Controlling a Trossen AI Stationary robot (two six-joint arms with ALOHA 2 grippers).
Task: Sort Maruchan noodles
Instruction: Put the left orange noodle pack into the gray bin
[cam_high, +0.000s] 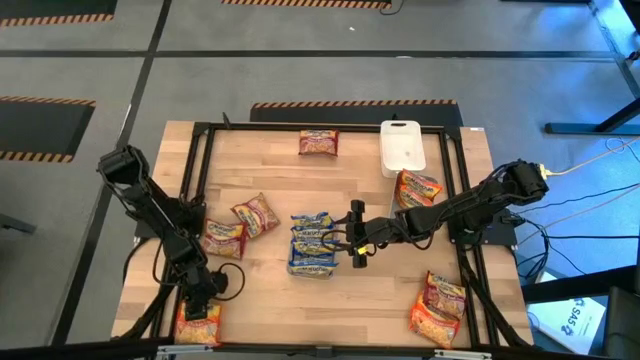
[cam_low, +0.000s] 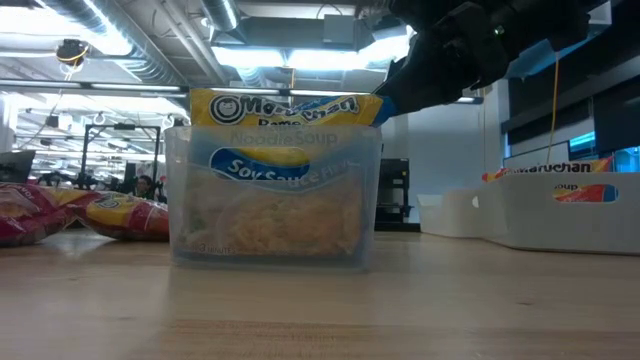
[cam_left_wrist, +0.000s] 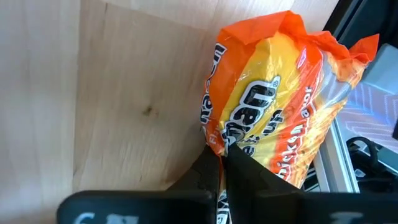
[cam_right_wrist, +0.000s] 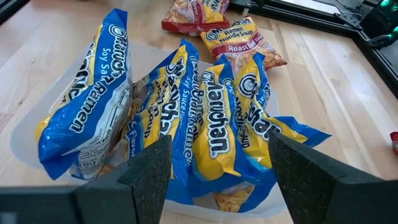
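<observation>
High view: the blue-and-yellow packets (cam_high: 312, 243) stand grouped at the table's centre, in a clear container by the other views' showing. The right gripper (cam_high: 357, 240) hovers just beside them, fingers spread, nothing held. The left gripper (cam_high: 204, 297) is at the near left corner of the table (cam_high: 380, 290), over an orange-and-yellow packet (cam_high: 198, 322). Loose packets lie scattered: two dark red ones (cam_high: 238, 227) left of centre, one at the far edge (cam_high: 318, 143), and two orange ones at the near right corner (cam_high: 438, 308). Two more orange packets stand in a bin beside the far white bin. The far white bin has nothing in it.

Low view: the clear container (cam_low: 272, 195) holds a Soy Sauce packet upright. Dark red packets (cam_low: 85, 212) lie on the table to one side. A white bin (cam_low: 560, 208) with an orange packet showing above its rim stands at the other side.

Left wrist view: the left fingers (cam_left_wrist: 239, 180) are pressed together, pinching the edge of the orange-and-yellow packet (cam_left_wrist: 273, 118) lying at the table's edge.

Right wrist view: several blue Soy Sauce packets (cam_right_wrist: 186, 118) are packed upright in the container; the right fingers (cam_right_wrist: 152, 168) stand wide apart over them. A Roast Beef packet (cam_right_wrist: 239, 43) lies beyond.

Judgement: the blue group appears sorted; the orange and dark red packets remain mostly unsorted, so the task looks less than half complete.
</observation>
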